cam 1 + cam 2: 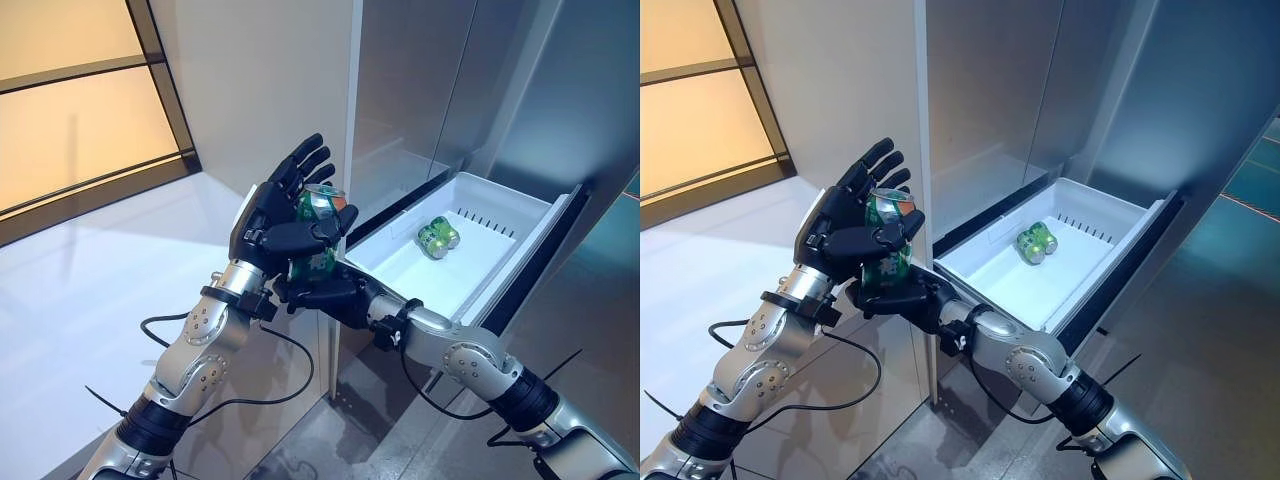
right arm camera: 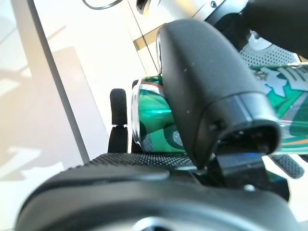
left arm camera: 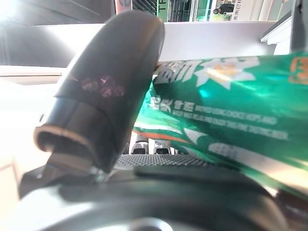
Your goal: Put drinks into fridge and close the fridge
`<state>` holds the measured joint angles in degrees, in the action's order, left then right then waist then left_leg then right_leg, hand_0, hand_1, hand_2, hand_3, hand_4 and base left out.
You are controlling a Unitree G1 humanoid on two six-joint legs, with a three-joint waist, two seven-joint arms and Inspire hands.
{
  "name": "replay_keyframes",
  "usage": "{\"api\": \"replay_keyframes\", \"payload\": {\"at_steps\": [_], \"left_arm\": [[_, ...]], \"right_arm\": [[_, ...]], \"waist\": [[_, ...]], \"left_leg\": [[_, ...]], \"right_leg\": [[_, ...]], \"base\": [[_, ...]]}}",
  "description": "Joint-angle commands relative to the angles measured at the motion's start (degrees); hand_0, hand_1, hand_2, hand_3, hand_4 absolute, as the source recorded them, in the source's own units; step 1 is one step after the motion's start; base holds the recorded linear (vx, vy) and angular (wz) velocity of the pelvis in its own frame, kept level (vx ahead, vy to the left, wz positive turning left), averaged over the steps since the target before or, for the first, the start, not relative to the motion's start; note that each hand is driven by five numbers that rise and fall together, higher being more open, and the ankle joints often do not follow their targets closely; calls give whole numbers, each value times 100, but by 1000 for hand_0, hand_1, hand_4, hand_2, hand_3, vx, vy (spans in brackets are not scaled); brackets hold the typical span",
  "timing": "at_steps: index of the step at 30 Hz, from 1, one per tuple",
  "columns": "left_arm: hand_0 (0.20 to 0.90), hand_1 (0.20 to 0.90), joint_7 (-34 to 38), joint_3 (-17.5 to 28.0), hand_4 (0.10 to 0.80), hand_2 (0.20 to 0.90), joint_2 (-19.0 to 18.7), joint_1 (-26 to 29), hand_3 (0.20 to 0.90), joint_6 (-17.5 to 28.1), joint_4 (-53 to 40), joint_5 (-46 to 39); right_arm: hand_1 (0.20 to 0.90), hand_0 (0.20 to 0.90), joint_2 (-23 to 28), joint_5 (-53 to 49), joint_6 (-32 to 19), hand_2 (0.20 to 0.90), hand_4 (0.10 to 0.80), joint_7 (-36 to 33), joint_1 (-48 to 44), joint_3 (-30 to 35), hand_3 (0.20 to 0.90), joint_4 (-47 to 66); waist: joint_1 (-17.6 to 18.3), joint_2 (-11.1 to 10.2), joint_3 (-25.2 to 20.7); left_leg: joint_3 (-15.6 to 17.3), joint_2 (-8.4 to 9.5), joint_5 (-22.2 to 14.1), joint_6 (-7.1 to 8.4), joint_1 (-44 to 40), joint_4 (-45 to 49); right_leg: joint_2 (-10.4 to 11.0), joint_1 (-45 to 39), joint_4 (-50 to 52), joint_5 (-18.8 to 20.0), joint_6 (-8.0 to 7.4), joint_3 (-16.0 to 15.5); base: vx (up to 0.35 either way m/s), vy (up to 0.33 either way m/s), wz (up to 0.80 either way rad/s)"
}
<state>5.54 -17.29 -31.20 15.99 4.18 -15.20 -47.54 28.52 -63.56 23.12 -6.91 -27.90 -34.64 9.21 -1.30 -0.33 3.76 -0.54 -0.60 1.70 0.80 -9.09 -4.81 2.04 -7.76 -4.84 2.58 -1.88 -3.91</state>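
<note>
Green soda can [image 1: 318,232] sits left of centre in the frame, between both hands: the right robot hand [image 1: 325,290] curls round its lower half, while the left robot hand [image 1: 280,215] lays its thumb across it, fingers spread upward. The white fridge drawer [image 1: 500,215], pulled open at centre right, already holds 2 green cans [image 1: 438,238]. This can remains to be stowed, and the drawer then closed.

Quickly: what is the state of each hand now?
Left hand: fingers straight, thumb curled across the green can.
Right hand: closed on the same can from below.
</note>
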Motion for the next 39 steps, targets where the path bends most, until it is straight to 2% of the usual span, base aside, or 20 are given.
{"api": "replay_keyframes", "payload": {"at_steps": [1, 6, 17, 26, 30, 39], "left_arm": [[900, 900, -195, 334, 800, 900, 192, 969, 900, 828, -34, 206], [900, 900, -352, 438, 800, 900, 221, 921, 900, 823, 93, 154], [900, 900, -588, 501, 800, 900, 286, 837, 900, 725, 89, 147], [900, 900, -456, 702, 800, 900, 210, 782, 900, 1063, 94, 251], [900, 900, -604, 827, 800, 900, 173, 718, 900, 978, 6, 114], [900, 900, -1101, 951, 800, 900, 99, 391, 900, 449, -103, -67]], "right_arm": [[300, 300, -562, 253, -865, 300, 100, 489, -1082, 901, 200, 807], [300, 300, -424, 472, -1001, 300, 100, 475, -1119, 1181, 200, 685], [300, 300, -378, 797, -984, 300, 100, 676, -959, 1303, 200, 617], [300, 300, -249, 1135, -1176, 300, 100, 576, -991, 1529, 200, 593], [300, 300, -108, 1324, -1299, 300, 100, 434, -953, 1772, 200, 612], [300, 300, 364, 2359, -1648, 300, 100, 21, -773, 2514, 200, 375]], "waist": [[32, -229, -361], [53, -248, -355], [59, -251, -335], [40, -265, -329], [47, -270, -315], [74, -263, -288]], "left_leg": [[87, 212, -96, -194, -48, -19], [67, 215, -111, -192, -57, -19], [31, 229, -108, -205, -55, -19], [0, 231, -115, -202, -49, -19], [-14, 232, -119, -198, -45, -19], [-7, 234, -124, -201, -17, -19]], "right_leg": [[86, -107, 16, 82, -79, 45], [84, -107, 21, 82, -78, 58], [72, -102, 28, 81, -62, 76], [65, -120, 20, 67, -56, 65], [64, -117, 22, 67, -57, 57], [71, -65, 28, 106, -80, 77]], "base": [[0, 0, 0], [0, 0, 0], [0, 0, 0], [0, 0, 0], [0, 0, 0], [0, 0, 0]]}}
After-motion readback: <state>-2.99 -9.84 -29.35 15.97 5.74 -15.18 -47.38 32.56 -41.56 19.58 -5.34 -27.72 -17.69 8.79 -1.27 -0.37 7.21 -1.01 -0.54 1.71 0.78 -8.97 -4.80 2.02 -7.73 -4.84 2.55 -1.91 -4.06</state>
